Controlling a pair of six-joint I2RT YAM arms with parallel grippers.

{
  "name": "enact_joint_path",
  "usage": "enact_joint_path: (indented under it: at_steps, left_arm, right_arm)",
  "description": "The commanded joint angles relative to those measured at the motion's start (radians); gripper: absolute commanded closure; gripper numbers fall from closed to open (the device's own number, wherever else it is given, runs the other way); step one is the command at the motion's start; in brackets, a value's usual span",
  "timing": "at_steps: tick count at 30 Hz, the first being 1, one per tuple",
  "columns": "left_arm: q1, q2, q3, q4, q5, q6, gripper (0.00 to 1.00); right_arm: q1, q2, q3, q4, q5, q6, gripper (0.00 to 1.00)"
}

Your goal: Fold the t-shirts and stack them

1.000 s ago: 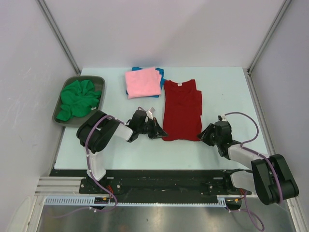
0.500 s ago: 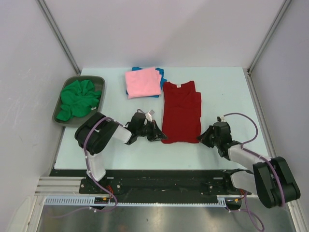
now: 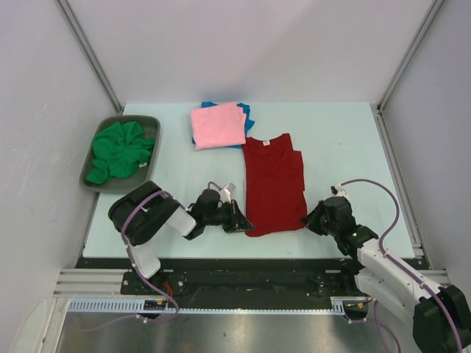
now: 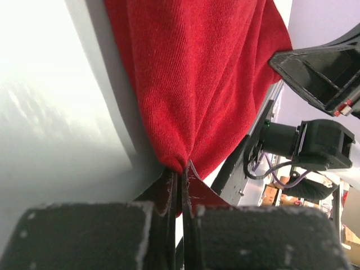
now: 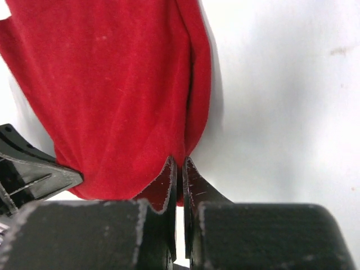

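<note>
Right pincer [image 5: 181, 163] has just clamped onto a hem corner of the red shirt [image 3: 274, 184]. Left pincer [image 4: 181, 171] was already pinching the other corner. Both are shut tight on cloth. Since a second ago the shirt has slid toward the arm bases, with both arms drawing back. Likely dragging it flat on the table [image 3: 338, 140] before the next fold. Shirt body runs away from both pincers, hem stretched between them. Pink shirt [image 3: 217, 125] on blue shirt [image 3: 246, 112], well beyond left pincer. Green shirt [image 3: 119, 151] crumpled in tray [image 3: 151, 120], far left of it, not yet folded.
</note>
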Motion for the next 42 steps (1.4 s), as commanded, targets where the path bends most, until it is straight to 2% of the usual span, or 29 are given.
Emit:
enact_joint_path:
  at_steps: [1, 5, 10, 12, 18, 22, 27, 30, 34, 42]
  left_arm:
    - [-0.055, -0.023, -0.097, -0.023, -0.047, -0.032, 1.00]
    - [-0.127, -0.052, -0.153, 0.031, -0.086, -0.078, 1.00]
    - [-0.215, -0.151, -0.172, 0.016, -0.124, -0.144, 1.00]
    - [-0.247, -0.205, -0.157, -0.033, -0.147, -0.148, 1.00]
    - [-0.290, -0.495, -0.013, -0.424, -0.259, -0.064, 1.00]
    - [-0.285, -0.624, 0.137, -0.671, -0.322, 0.002, 1.00]
    - [-0.215, -0.641, 0.267, -0.776, -0.302, 0.069, 1.00]
    - [-0.147, -0.604, 0.305, -0.773, -0.253, 0.092, 1.00]
    - [-0.068, -0.560, 0.314, -0.758, -0.221, 0.105, 1.00]
    - [0.054, -0.466, 0.288, -0.652, -0.135, 0.094, 1.00]
  right_arm:
    - [0.061, -0.068, -0.033, -0.107, 0.059, 0.058, 1.00]
    - [0.147, -0.156, -0.038, -0.193, 0.125, 0.101, 1.00]
    - [0.225, -0.305, 0.005, -0.329, 0.186, 0.138, 1.00]
    - [0.264, -0.347, 0.037, -0.376, 0.226, 0.141, 1.00]
    - [0.313, -0.344, 0.185, -0.397, 0.274, 0.110, 1.00]
    - [0.318, -0.296, 0.240, -0.342, 0.269, 0.072, 1.00]
    - [0.302, -0.207, 0.315, -0.223, 0.241, 0.041, 1.00]
    - [0.255, -0.108, 0.358, -0.134, 0.168, 0.018, 1.00]
    - [0.108, 0.027, 0.384, -0.017, 0.010, 0.009, 1.00]
    - [-0.006, 0.274, 0.482, 0.115, -0.085, -0.046, 1.00]
